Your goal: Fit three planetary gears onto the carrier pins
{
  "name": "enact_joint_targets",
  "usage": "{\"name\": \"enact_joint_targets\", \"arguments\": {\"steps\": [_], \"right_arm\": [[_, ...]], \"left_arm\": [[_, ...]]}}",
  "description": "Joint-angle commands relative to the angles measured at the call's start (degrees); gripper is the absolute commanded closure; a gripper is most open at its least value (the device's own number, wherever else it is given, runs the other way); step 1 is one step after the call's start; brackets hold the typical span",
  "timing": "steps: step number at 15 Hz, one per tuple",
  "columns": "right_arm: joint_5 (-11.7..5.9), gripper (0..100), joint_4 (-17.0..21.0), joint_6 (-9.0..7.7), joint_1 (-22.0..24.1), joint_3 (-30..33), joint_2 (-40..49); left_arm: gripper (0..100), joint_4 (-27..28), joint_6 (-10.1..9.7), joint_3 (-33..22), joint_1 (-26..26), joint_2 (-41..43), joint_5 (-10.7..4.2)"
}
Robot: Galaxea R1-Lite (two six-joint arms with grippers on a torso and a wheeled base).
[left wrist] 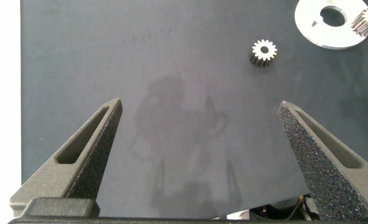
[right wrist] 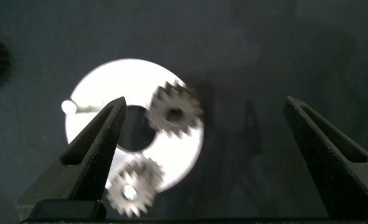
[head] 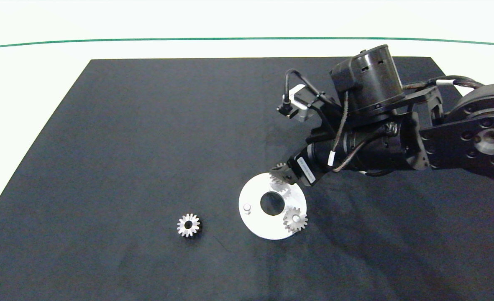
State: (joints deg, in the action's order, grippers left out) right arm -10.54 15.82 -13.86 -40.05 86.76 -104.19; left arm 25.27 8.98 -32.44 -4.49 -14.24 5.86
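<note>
On the white disc [head: 255,223], two toothed silver gears [right wrist: 174,113], third gear [head: 188,225] apart, right tool [right wrist: 202,162] spread wide.

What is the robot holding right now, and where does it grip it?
Nothing. The right gripper is open above the white disc, fingers clear of the gears. The left gripper is open over bare mat.

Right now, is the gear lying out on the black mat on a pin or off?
Off: the loose gear lies flat on the mat, apart from the white disc.

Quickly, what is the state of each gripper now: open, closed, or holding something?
Left gripper: open, holding nothing, above the bare black mat.
Right gripper: open, holding nothing, over the white disc.
</note>
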Motion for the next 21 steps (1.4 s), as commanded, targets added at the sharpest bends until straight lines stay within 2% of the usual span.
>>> {"name": "enact_joint_targets", "arguments": {"steps": [1,5,21], "right_arm": [[-0.18,0,2.2,-0.29,2.4,0.2,3.2],[0.09,0,2.4,-0.29,4.5,-0.1,2.8],[0.61,0,2.0,0.33,4.4,2.0,-2.9]], "left_arm": [[0,0.1,0.07,0.0,0.0,0.0,0.02],[0,0.1,0.07,-0.8,0.0,-0.2,0.02],[0,0.1,0.07,-1.3,-0.1,-0.4,0.02]]}}
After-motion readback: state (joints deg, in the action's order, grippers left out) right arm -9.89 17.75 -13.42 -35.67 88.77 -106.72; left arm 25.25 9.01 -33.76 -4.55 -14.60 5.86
